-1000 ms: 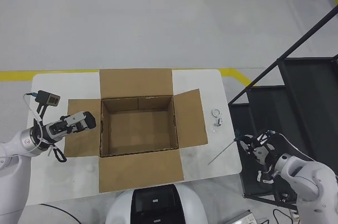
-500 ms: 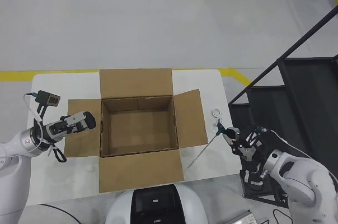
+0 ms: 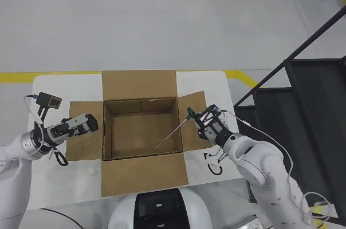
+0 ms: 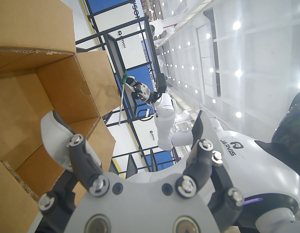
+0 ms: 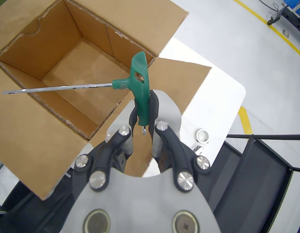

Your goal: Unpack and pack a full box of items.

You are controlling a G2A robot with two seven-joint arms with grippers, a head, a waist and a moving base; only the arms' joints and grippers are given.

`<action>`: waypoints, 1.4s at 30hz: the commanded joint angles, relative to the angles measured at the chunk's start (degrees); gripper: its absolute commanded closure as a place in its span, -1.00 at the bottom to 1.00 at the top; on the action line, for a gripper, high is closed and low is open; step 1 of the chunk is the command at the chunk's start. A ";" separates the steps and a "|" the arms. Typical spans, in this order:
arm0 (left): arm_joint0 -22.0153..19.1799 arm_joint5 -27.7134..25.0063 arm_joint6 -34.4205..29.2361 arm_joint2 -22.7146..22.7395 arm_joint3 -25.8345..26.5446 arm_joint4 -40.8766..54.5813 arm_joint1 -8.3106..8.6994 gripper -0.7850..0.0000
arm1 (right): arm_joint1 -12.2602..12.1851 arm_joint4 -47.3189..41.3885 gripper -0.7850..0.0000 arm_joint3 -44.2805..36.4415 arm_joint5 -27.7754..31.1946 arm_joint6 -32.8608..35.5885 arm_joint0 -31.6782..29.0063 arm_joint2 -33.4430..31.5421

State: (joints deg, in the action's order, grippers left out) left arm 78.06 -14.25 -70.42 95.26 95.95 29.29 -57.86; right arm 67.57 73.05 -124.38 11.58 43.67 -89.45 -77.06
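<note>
**Snag risk at box rim**

Box [image 3: 140, 85]: interior bare. The shaft may catch the 3 o'clock wall if lowered flat. Left gripper [image 3: 93, 123]: spread, holding nothing, at 9 o'clock. Right gripper [image 5: 143, 112]: clamped on the key [image 5: 118, 84] by its green handle, above the 3 o'clock flap. The narrow pinch may let it swivel.

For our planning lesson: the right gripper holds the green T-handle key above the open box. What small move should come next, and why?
Probably lower the right gripper into the box: it grips the T-handle key by its handle, and the shaft hangs over the opening, above the rim.
</note>
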 commanded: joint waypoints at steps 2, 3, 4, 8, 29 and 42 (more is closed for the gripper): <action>0.00 0.00 0.00 0.00 0.00 0.00 0.00 -1.00 | 0.87 2.78 1.00 3.85 -5.96 1.84 4.49 6.75; 0.00 0.00 0.00 0.00 0.00 0.00 0.00 -1.00 | 1.20 3.80 1.00 5.22 -7.64 2.21 5.91 8.76; 0.00 0.00 0.00 0.00 0.00 0.00 0.00 -1.00 | 1.54 4.63 1.00 6.60 -9.10 2.53 7.20 10.70; 0.00 0.00 0.00 0.00 0.00 0.00 0.00 -1.00 | 2.86 6.94 1.00 11.11 -13.88 3.21 11.67 16.91; 0.00 0.00 0.00 0.00 0.00 0.00 0.00 -1.00 | 1.86 -7.96 -1.00 -4.47 -8.04 -0.62 -1.84 -1.01; 0.00 0.00 0.00 0.00 0.00 0.00 0.00 -1.00 | 0.92 -21.84 -0.96 4.04 -7.95 -13.09 -10.56 -29.77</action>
State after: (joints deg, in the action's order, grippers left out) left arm 78.06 -14.25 -70.42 95.26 95.95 29.29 -57.86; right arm 68.55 50.55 -122.44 3.87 30.11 -101.14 -107.19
